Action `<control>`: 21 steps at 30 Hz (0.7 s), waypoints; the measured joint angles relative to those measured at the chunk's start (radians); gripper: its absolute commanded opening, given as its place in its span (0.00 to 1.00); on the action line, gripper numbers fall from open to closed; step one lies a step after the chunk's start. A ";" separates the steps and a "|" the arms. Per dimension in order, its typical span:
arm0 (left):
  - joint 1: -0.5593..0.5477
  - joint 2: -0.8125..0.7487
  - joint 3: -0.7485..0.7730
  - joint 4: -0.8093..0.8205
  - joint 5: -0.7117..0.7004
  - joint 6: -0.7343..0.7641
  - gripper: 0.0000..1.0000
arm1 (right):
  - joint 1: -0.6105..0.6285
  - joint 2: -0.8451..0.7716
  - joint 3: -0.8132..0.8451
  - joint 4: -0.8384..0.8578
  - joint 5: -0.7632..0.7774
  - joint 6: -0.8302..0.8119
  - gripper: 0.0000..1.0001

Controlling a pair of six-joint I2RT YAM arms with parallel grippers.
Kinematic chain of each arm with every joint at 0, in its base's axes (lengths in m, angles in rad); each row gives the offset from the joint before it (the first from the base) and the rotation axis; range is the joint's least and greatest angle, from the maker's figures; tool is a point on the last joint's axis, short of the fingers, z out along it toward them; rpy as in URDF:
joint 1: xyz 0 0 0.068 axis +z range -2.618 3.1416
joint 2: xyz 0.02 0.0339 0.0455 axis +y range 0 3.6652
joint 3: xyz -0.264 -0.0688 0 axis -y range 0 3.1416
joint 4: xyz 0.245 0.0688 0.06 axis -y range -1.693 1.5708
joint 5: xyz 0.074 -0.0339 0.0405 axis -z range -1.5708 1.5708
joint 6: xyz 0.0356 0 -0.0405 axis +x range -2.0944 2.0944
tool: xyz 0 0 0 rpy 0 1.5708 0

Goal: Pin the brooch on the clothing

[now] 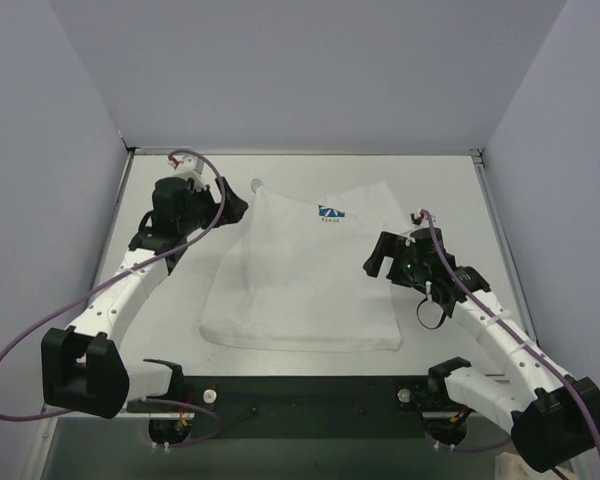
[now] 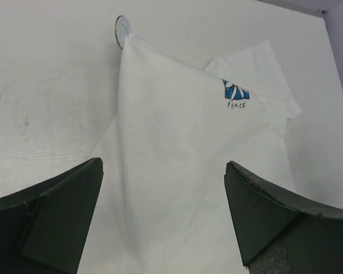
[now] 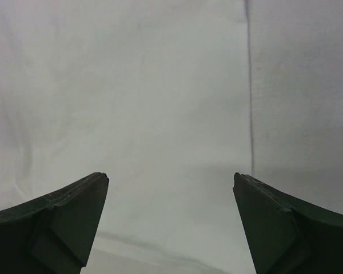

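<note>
The clothing (image 1: 300,275) is a white T-shirt lying folded flat in the middle of the table, its blue flower print (image 1: 331,212) at the far side. The brooch (image 1: 257,185), a tiny pale round disc, sits at the shirt's far left corner. In the left wrist view the brooch (image 2: 121,31) touches that cloth corner (image 2: 177,142), partly covered by it. My left gripper (image 1: 234,206) (image 2: 164,165) hovers open just short of the corner, holding nothing. Over the shirt's right edge (image 3: 131,85) my right gripper (image 1: 378,256) (image 3: 170,177) is open and holds nothing.
White table (image 1: 170,300) walled by grey panels left, right and behind. A dark strip (image 1: 300,400) with the arm bases runs along the near edge. Purple cables (image 1: 210,190) loop from both wrists. Bare table (image 3: 303,85) shows right of the shirt's hem.
</note>
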 measured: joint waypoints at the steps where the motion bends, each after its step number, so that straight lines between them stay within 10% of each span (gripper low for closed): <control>1: 0.000 -0.014 -0.028 -0.016 -0.004 -0.002 0.97 | 0.000 -0.011 -0.008 -0.017 0.016 0.011 0.99; 21: 0.033 -0.019 -0.164 -0.415 -0.264 -0.126 0.97 | -0.099 -0.053 -0.087 -0.259 0.158 0.115 0.95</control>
